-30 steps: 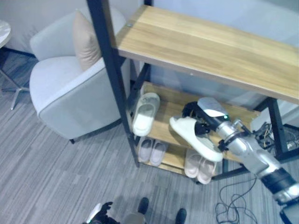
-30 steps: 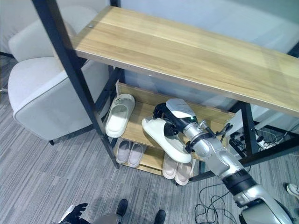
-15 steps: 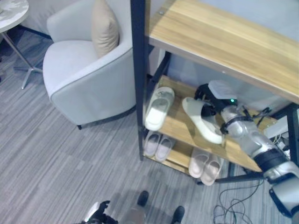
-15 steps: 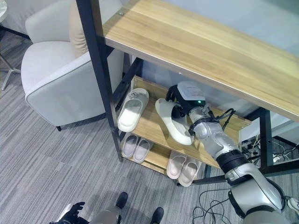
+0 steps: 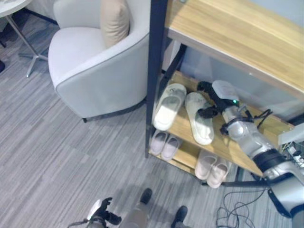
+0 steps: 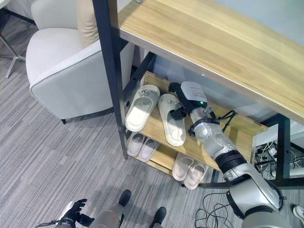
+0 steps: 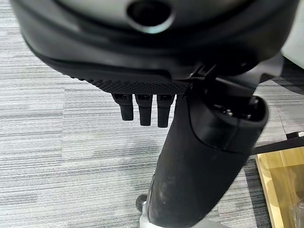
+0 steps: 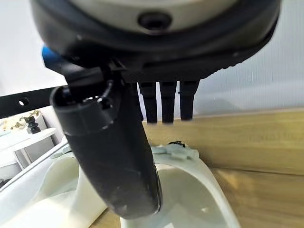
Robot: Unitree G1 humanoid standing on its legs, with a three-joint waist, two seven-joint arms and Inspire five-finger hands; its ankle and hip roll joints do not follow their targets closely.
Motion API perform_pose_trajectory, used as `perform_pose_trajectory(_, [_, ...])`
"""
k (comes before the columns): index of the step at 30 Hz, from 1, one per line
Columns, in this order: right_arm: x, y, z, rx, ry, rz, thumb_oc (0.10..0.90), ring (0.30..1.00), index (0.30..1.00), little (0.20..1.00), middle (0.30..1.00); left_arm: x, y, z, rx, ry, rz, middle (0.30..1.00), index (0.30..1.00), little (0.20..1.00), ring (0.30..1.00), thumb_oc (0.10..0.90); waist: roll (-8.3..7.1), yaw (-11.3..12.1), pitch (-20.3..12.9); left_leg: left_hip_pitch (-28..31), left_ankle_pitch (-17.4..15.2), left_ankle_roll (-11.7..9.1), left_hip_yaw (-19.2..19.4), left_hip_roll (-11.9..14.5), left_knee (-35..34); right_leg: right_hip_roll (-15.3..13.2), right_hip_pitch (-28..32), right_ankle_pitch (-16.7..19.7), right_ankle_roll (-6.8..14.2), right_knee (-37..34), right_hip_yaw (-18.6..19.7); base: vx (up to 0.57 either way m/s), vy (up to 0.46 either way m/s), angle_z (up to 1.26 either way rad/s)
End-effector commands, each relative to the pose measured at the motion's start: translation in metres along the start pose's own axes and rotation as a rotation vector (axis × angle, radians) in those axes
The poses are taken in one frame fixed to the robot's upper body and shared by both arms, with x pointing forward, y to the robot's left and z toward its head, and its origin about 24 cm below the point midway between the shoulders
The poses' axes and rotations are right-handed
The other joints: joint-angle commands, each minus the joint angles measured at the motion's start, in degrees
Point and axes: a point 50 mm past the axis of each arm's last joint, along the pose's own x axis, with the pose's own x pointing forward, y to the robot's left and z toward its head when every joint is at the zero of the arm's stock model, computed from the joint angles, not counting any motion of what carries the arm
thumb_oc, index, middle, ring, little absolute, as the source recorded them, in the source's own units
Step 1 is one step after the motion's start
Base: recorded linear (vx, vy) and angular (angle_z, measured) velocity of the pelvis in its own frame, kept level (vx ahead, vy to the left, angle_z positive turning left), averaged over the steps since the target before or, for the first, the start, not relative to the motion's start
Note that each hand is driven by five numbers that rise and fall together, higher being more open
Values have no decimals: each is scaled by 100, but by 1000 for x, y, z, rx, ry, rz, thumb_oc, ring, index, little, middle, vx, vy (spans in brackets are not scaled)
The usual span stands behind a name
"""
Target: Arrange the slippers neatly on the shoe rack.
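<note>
1. A wooden shoe rack [image 6: 199,28] with black posts is seen from above, with a broad top board and two lower shelves.
2. On the middle shelf [image 6: 237,137] two pale slippers lie side by side, soles down: the left slipper [image 6: 142,107] at 9 o'clock of the right slipper [image 6: 172,118], the two just beside each other.
3. The right hand [image 6: 183,100] is reached in under the top board and is placed at the far end of the right slipper, at about 1 o'clock of its middle.
4. In the right wrist view the right hand's fingers [image 8: 164,102] are held straight and the thumb [image 8: 111,156] stands apart from them over the right slipper [image 8: 190,190]; nothing is clasped, and whether the slipper is touched cannot be told.
5. On the bottom shelf one small pair [image 6: 142,146] is set at 6 o'clock of the left slipper, and a second pair [image 6: 190,172] at 5 o'clock of the right slipper.
6. The left hand [image 7: 142,109] is hung low over the grey carpet [image 5: 57,156], its fingers straight and nothing held.
7. A pale armchair [image 5: 95,71] with a beige cushion [image 5: 115,19] stands at 9 o'clock of the rack.
</note>
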Motion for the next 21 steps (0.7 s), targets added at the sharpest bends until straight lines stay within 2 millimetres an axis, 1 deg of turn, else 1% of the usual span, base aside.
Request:
perform_pose_trajectory(1, [23,-58,24,-11,-106,-169,800,900,900,900,900,0,4,-7,4,20,19,900,900,900,900,800,213,118,-231,925,-438,-19,-277,-4,-758,-205,562,-570,551,675,109,0,19,-5])
perform_pose_trajectory(6, [21,-54,21,-1,-101,-142,800,900,900,900,900,-2,2,-12,-4,40,9,900,900,900,900,800,228,74,-276,997,-449,-12,-243,-2,-778,-214,579,-581,544,701,152,-2,12,-4])
perform_pose_trajectory(7, [19,-48,21,11,-104,-98,800,900,900,900,900,-2,0,-14,-9,52,-1,900,900,900,900,800,228,26,-298,1050,-453,-5,-223,-2,-800,-223,587,-570,544,721,181,0,0,0])
perform_pose_trajectory(8, [19,-48,21,11,-104,-98,800,900,900,900,900,-2,0,-14,-9,52,-1,900,900,900,900,800,228,26,-298,1052,-452,-5,-223,-2,-801,-223,588,-570,545,721,181,0,0,0])
perform_pose_trajectory(9, [16,-45,17,28,-95,-71,800,900,900,900,900,-3,-1,-17,-13,63,-10,900,900,900,900,800,217,-8,-324,1079,-463,-2,-209,3,-807,-232,601,-565,549,731,184,0,0,0])
perform_pose_trajectory(11, [15,-44,14,45,-86,-73,800,900,900,900,900,-4,-2,-17,-16,66,-14,900,900,900,900,800,215,-19,-340,1094,-469,1,-204,2,-810,-236,610,-561,551,733,187,2,8,-2])
perform_pose_trajectory(12, [10,-41,12,114,-89,-79,800,900,900,900,900,-4,-4,-18,-31,74,-16,900,900,900,900,800,220,-37,-354,1127,-474,4,-189,9,-816,-251,631,-557,555,742,192,5,16,-6])
perform_pose_trajectory(14, [1,-39,7,171,-94,-78,800,900,900,900,900,-4,-1,-19,-59,81,-4,900,900,900,900,800,217,-53,-359,1159,-471,5,-186,20,-833,-257,652,-548,556,754,184,3,6,-3])
perform_pose_trajectory(17, [-4,-36,4,205,-89,-66,800,900,900,900,900,-5,-2,-22,-60,90,-7,900,900,900,900,800,218,-52,-360,1186,-475,9,-194,18,-845,-260,668,-553,558,763,163,0,0,0])
perform_pose_trajectory(19, [-12,-32,-4,220,-71,-52,800,900,900,900,900,-7,-6,-27,-62,110,-20,900,900,900,900,800,216,-65,-368,1215,-478,15,-194,16,-854,-261,683,-533,570,767,154,-2,2,-5])
perform_pose_trajectory(21, [-14,-31,-6,229,-70,-53,800,900,900,900,900,-7,-6,-28,-57,115,-24,900,900,900,900,800,214,-67,-371,1220,-478,17,-198,14,-857,-259,688,-533,572,766,161,0,0,0])
